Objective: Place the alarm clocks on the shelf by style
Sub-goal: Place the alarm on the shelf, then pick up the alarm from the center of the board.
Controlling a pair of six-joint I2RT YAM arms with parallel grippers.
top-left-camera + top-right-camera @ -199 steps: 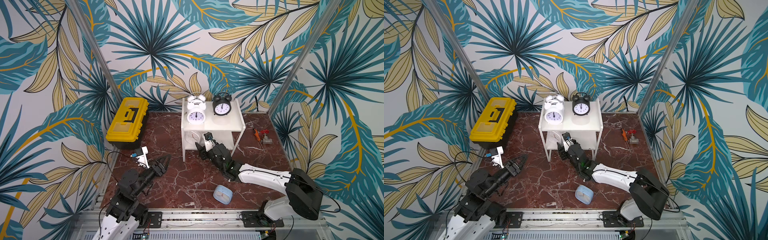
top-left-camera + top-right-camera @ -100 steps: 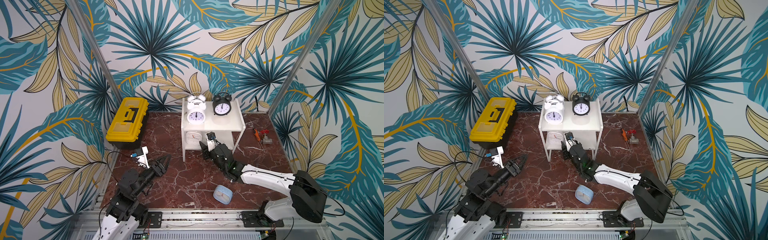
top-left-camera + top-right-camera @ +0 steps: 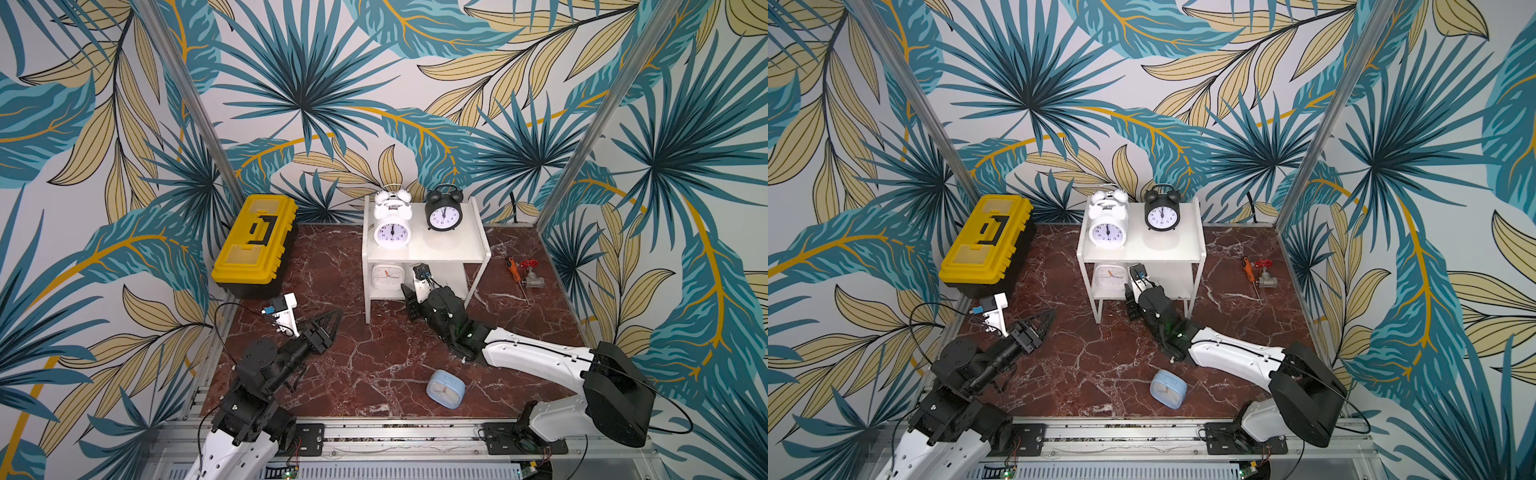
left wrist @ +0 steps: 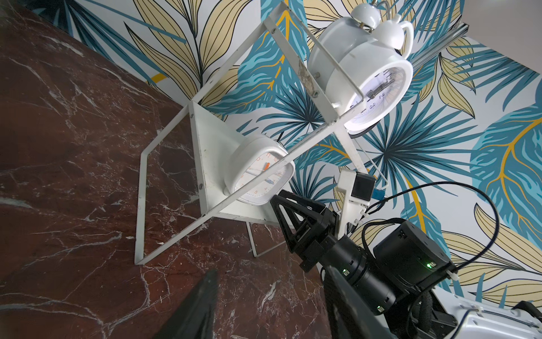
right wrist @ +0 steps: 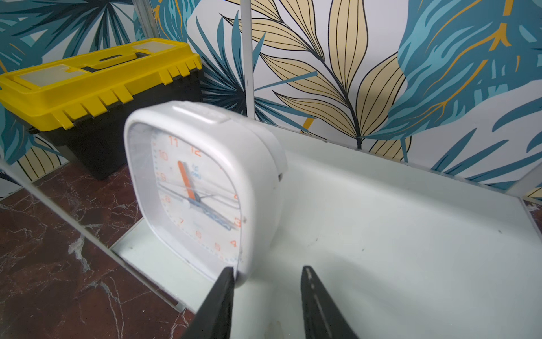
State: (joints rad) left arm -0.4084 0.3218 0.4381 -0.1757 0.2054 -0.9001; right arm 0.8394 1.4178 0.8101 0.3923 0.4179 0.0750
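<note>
- If twelve o'clock is set at the back wall in both top views, the toolbox sits at ten o'clock on the table and has no part in the job.
- Left claw is at about eight o'clock from the shelf, well apart from it. In its wrist view its fingers stand apart with nothing between them, and it touches nothing.
- Two white bell clocks stand one behind the other on the left of the shelf's top board. The black clock stands at three o'clock of them.
- White square clock stands upright at the left end of the lower board, facing six o'clock.
- Right claw is at the mouth of the lower tier, just beside that clock at its four o'clock. In its wrist view the fingers are apart over bare board and grip nothing. One tip is at the clock's lower corner, and I cannot tell whether it touches.
- Blue clock lies on the table near the front edge, face turned upward. It is the only clock off the shelf.
- It lies at about five o'clock from the right claw, near that arm's forearm, and at four o'clock from the left claw, well apart. I judge the right arm the nearer.
- Being squarish, it has no real long axis, and its sides are turned a little off the table's front edge. The claw would likely need to square up to one pair of flat sides.
- The bare right end of the lower board looks like its place.
- Screwdriver and valve lie at three o'clock of the shelf.
</note>
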